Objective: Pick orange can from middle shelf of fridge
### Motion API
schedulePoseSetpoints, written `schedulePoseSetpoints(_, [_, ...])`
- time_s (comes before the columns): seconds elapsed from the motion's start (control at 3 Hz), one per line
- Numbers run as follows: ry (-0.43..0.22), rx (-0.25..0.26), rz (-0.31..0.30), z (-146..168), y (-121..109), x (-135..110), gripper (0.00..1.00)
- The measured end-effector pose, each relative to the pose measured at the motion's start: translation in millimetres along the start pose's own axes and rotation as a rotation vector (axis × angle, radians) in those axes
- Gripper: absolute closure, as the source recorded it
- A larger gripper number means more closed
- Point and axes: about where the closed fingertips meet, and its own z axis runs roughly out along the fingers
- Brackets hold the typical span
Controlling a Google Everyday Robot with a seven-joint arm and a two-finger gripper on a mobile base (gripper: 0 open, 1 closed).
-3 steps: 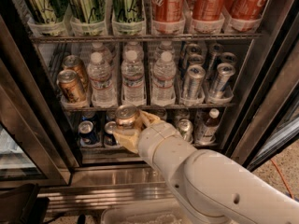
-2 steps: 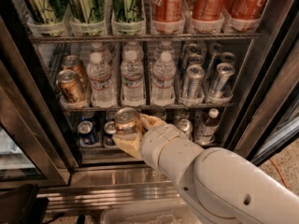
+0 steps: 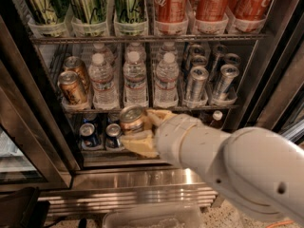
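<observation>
My gripper (image 3: 134, 127) is shut on an orange can (image 3: 132, 118) with a silver top. It holds the can in front of the fridge (image 3: 33, 127), just below the front edge of the middle shelf (image 3: 142, 107). One tan finger (image 3: 138, 145) lies under the can and the other (image 3: 159, 115) is on its right. My white arm (image 3: 223, 160) comes in from the lower right. Two more orange cans (image 3: 71, 87) stand in the left lane of the middle shelf.
Water bottles (image 3: 135, 80) and slim silver cans (image 3: 209, 80) fill the rest of the middle shelf. Green cans (image 3: 90, 4) and red cola cans (image 3: 209, 1) stand on the rack above. Dark cans (image 3: 97, 133) sit on the rack below. A steel base (image 3: 118, 184) runs underneath.
The can stays in my grip at almost the same spot. My arm has come a little nearer the camera and covers more of the lower right.
</observation>
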Motion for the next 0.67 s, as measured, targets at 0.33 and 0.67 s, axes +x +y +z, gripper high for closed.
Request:
schedulePoseSetpoints(0.33, [-0.018,0.023,0.017,-23.5,-55.7,6.8,1.0])
schedulePoseSetpoints(0.67, [-0.018,0.023,0.017,-23.5,-55.7,6.8,1.0])
